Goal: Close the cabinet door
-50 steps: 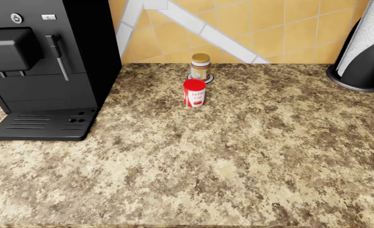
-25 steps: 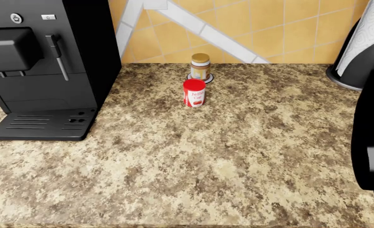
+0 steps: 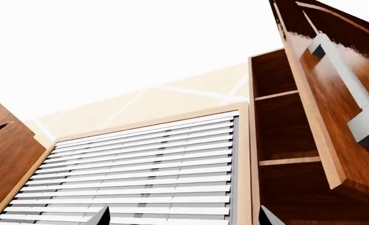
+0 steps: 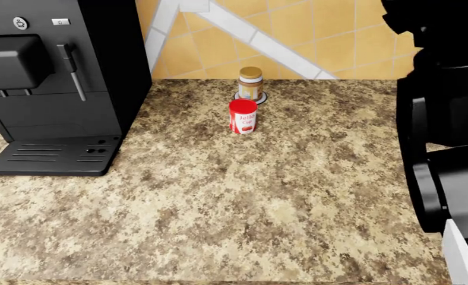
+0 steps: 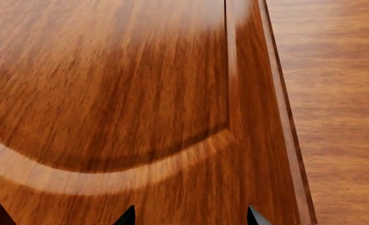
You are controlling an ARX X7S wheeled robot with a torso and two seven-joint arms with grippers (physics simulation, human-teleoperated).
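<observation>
The wooden cabinet door (image 3: 325, 122) stands swung open in the left wrist view, with a grey bar handle (image 3: 345, 80) on its face. Beside it the cabinet's dark inside (image 3: 278, 136) shows two shelves. My left gripper (image 3: 183, 220) is open and empty, its tips apart from the door and pointing up at the window blind. In the right wrist view a wooden door panel (image 5: 141, 93) with a curved inlay fills the picture. My right gripper (image 5: 191, 219) is open close in front of it; whether it touches the panel does not show. The head view shows no cabinet.
White window blinds (image 3: 153, 168) hang left of the cabinet. My black right arm (image 4: 448, 119) rises along the head view's right side. On the granite counter (image 4: 242, 202) stand a black coffee machine (image 4: 51, 83), a red can (image 4: 243, 116) and a jar (image 4: 250, 83).
My right arm has risen into the head view from the right edge and now covers the paper towel holder. The counter's objects have not moved.
</observation>
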